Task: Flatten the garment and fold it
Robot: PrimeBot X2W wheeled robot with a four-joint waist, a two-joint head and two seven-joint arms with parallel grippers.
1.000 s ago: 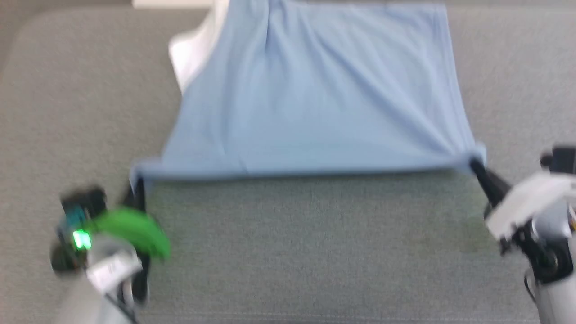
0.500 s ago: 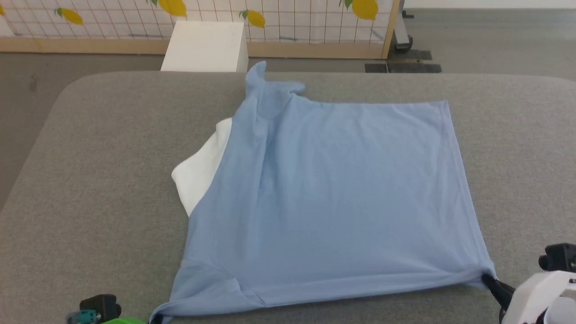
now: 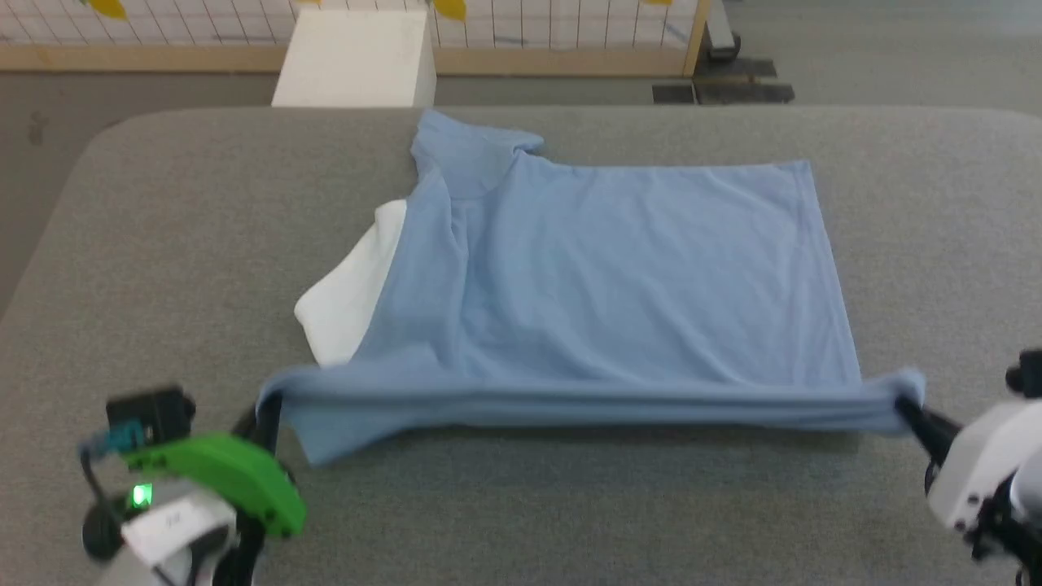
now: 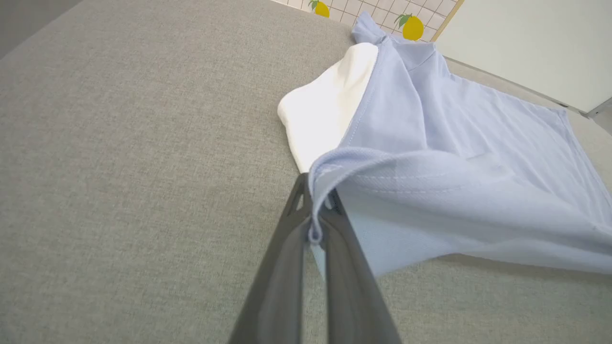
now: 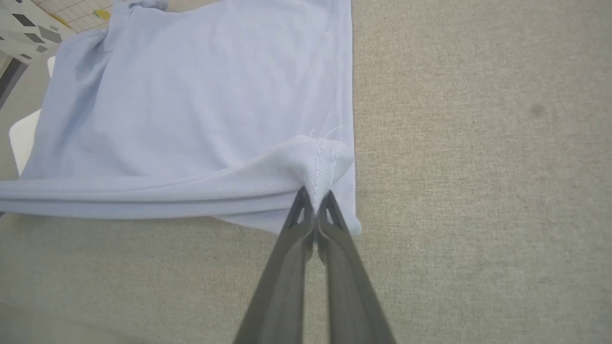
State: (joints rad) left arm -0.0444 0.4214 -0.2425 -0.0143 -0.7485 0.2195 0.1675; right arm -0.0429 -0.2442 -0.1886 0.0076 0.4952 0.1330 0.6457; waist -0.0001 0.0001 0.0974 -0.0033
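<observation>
Lying mid-frame on the grey cloth-covered table (image 3: 163, 244), the light blue soft-knit polo shirt (image 3: 619, 277) is clamped at its lower corners by the left gripper (image 3: 269, 405) and the right gripper (image 3: 902, 402). Light, limp handling is expected; corners are best held.

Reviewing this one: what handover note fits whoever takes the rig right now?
Left gripper: jaws shut on the garment's near left corner.
Right gripper: jaws shut on its near right corner.
Garment lies on the grey table, near edge lifted taut between the grippers; white fabric pokes out at its left.
Done: body mostly spread, both corners gripped.
To do: lay the fold over, smooth the bunched far-left corner.
</observation>
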